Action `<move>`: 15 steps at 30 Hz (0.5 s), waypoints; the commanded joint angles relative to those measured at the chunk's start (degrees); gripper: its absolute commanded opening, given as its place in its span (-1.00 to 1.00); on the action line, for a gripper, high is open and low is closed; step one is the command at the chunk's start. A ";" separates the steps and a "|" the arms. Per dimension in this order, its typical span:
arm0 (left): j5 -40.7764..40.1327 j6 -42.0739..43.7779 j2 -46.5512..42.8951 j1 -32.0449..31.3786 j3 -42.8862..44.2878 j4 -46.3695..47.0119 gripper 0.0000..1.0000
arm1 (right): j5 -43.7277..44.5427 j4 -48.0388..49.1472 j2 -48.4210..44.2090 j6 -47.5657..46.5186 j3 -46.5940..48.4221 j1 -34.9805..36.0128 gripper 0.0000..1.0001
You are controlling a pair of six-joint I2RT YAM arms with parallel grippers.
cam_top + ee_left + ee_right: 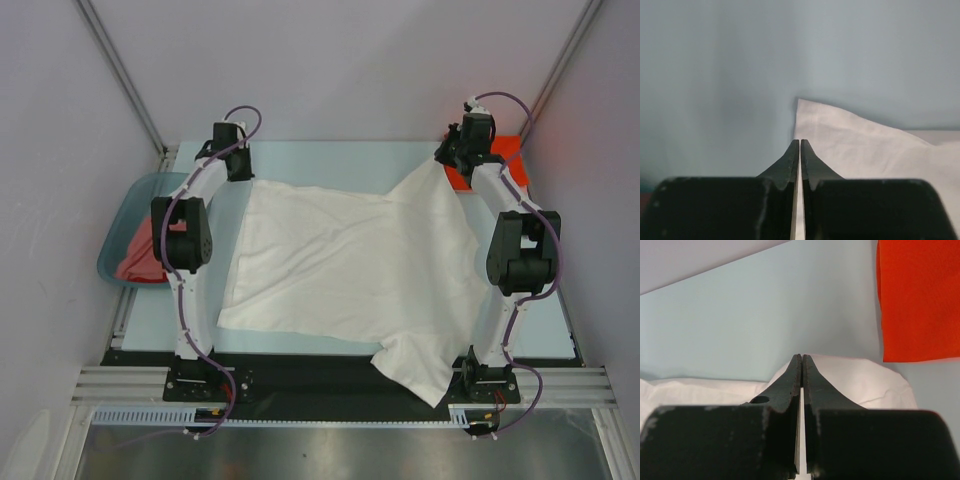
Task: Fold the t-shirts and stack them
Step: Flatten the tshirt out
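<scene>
White t-shirt (350, 260): spread mid-table, creased, far-right corner peaked up, near-right part hanging over the near edge of the table (330, 160).

Left gripper (800, 142): at the far-left corner, jaws almost together with a white sliver between; holds nothing.

Right gripper (802, 357): clamped on the far-right corner.

Orange-red t-shirt (920, 300): lies folded just beyond it.

Basin (120, 235): at left, holds red t-shirts (140, 262).

Step judged: flattening before the fold. Grip the far-left corner, keep both corners level, pull apart evenly, draw the cloth farther so the overhang comes onto the table, stop short of the orange-red one.
</scene>
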 commanded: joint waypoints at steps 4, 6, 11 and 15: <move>0.77 0.83 1.85 -0.05 2.15 0.10 -0.80 | 0.28 1.20 0.70 -0.57 3.23 -0.18 -1.00; 0.51 0.40 2.81 -0.14 2.50 -0.78 -0.58 | 0.28 1.20 0.70 -0.58 2.97 -0.18 -1.00; 0.16 0.74 4.31 -0.23 2.68 -1.58 -0.65 | 0.10 1.37 0.88 -0.40 2.97 -0.27 -1.00; 0.50 1.01 5.71 -0.23 4.87 -2.98 -0.60 | 0.02 1.55 0.88 -0.31 2.88 -0.27 -1.00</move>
